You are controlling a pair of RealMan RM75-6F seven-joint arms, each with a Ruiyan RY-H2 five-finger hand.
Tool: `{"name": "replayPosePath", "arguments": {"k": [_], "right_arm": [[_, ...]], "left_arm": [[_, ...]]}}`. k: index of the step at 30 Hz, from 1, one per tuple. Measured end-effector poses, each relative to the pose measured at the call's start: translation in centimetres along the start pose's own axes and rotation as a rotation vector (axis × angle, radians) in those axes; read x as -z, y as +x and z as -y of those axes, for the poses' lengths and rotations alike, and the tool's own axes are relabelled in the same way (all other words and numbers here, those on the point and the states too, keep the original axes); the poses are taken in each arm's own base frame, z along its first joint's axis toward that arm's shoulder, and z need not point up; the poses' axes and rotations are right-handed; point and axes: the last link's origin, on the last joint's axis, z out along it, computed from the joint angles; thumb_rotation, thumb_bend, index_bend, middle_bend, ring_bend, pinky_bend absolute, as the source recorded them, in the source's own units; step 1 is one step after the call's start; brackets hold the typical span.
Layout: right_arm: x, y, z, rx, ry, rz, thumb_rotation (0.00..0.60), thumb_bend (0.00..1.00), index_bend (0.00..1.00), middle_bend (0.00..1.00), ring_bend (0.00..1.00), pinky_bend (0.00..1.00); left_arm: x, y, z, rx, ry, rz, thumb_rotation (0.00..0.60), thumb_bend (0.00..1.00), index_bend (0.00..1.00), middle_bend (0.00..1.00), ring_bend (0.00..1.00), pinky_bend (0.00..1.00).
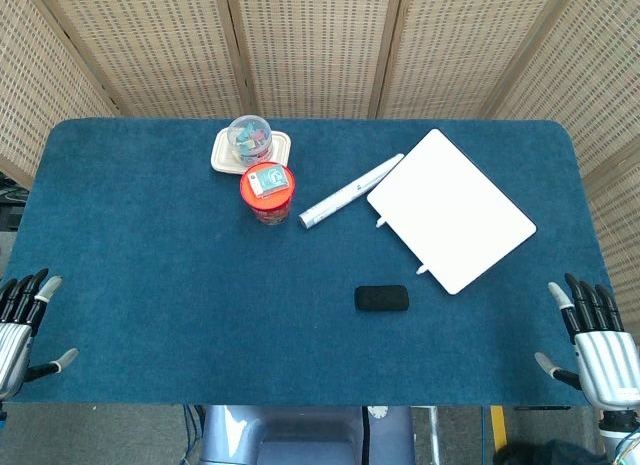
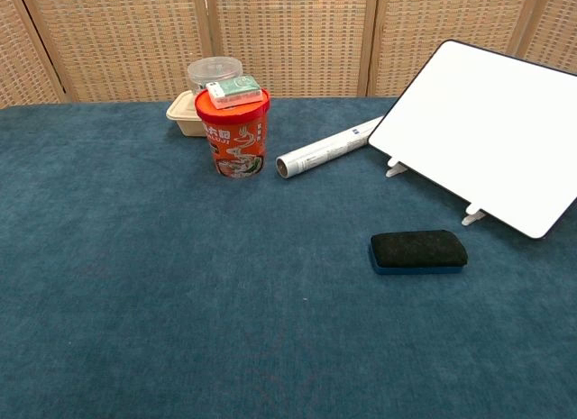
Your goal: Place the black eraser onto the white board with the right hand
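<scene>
Blue surface (image 1: 150,285) before wicker screens (image 1: 310,45): I see black eraser (image 1: 381,298) near white board (image 1: 450,210), both hands spread, empty.

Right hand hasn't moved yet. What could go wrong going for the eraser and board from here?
1. The eraser lies low and flat on the cloth, so the right hand, now open at the table edge, could slip off it or snag the fabric.
2. The white board sits tilted on small feet; a hard set-down might shift it, or the eraser might slide off.
3. The rolled paper tube lies close beside the board; an overshoot could knock it.
</scene>
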Motion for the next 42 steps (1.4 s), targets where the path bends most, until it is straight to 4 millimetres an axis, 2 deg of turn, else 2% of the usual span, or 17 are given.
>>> {"name": "replayPosePath", "arguments": {"k": [7, 10, 15, 17, 20, 26, 30, 36, 42], "right_arm": [[-0.6, -0.3, 0.1, -0.022, 0.017, -0.008, 0.600, 0.00, 0.01, 0.00, 0.00, 0.00], [-1.3, -0.3, 0.3, -0.032, 0.047, -0.029, 0.600, 0.00, 0.05, 0.01, 0.00, 0.01], [-2.9, -0.9, 1.4, -0.042, 0.147, -0.005, 0.600, 0.00, 0.11, 0.07, 0.02, 0.08], [-3.6, -1.3, 1.9, -0.057, 0.185, 0.029, 0.600, 0.00, 0.14, 0.13, 0.09, 0.15], [-5.2, -1.8, 3.1, -0.070, 0.261, 0.087, 0.600, 0.00, 0.17, 0.19, 0.16, 0.22], [-8.9, -3.2, 6.8, -0.047, 0.404, 0.159, 0.600, 0.00, 0.18, 0.24, 0.21, 0.29], [-11.1, -5.0, 9.4, -0.019, 0.446, 0.214, 0.600, 0.00, 0.19, 0.25, 0.22, 0.31], [-13.2, -7.8, 12.1, -0.016, 0.420, 0.290, 0.600, 0.00, 0.21, 0.27, 0.24, 0.34], [-14.1, -10.3, 15.6, 0.044, 0.442, 0.307, 0.600, 0.00, 0.24, 0.31, 0.28, 0.38]], "left_arm": [[-0.1, 0.0, 0.0, -0.002, -0.006, 0.007, 0.600, 0.00, 0.00, 0.00, 0.00, 0.00], [-0.2, -0.1, 0.0, -0.004, -0.003, 0.007, 0.600, 0.00, 0.00, 0.00, 0.00, 0.00], [-0.4, -0.3, -0.1, -0.013, 0.002, 0.011, 0.600, 0.00, 0.00, 0.00, 0.00, 0.00], [-0.5, -0.4, -0.1, -0.017, 0.006, 0.014, 0.600, 0.00, 0.00, 0.00, 0.00, 0.00], [-0.8, -0.6, -0.2, -0.024, 0.017, 0.021, 0.600, 0.00, 0.00, 0.00, 0.00, 0.00], [-1.4, -0.9, -0.3, -0.034, 0.039, 0.030, 0.600, 0.00, 0.00, 0.00, 0.00, 0.00], [-1.7, -0.9, -0.1, -0.032, 0.051, 0.034, 0.600, 0.00, 0.00, 0.00, 0.00, 0.00], [-2.1, -0.9, 0.1, -0.027, 0.062, 0.041, 0.600, 0.00, 0.00, 0.00, 0.00, 0.00], [-2.2, -0.8, 0.2, -0.022, 0.065, 0.045, 0.600, 0.00, 0.00, 0.00, 0.00, 0.00]]}}
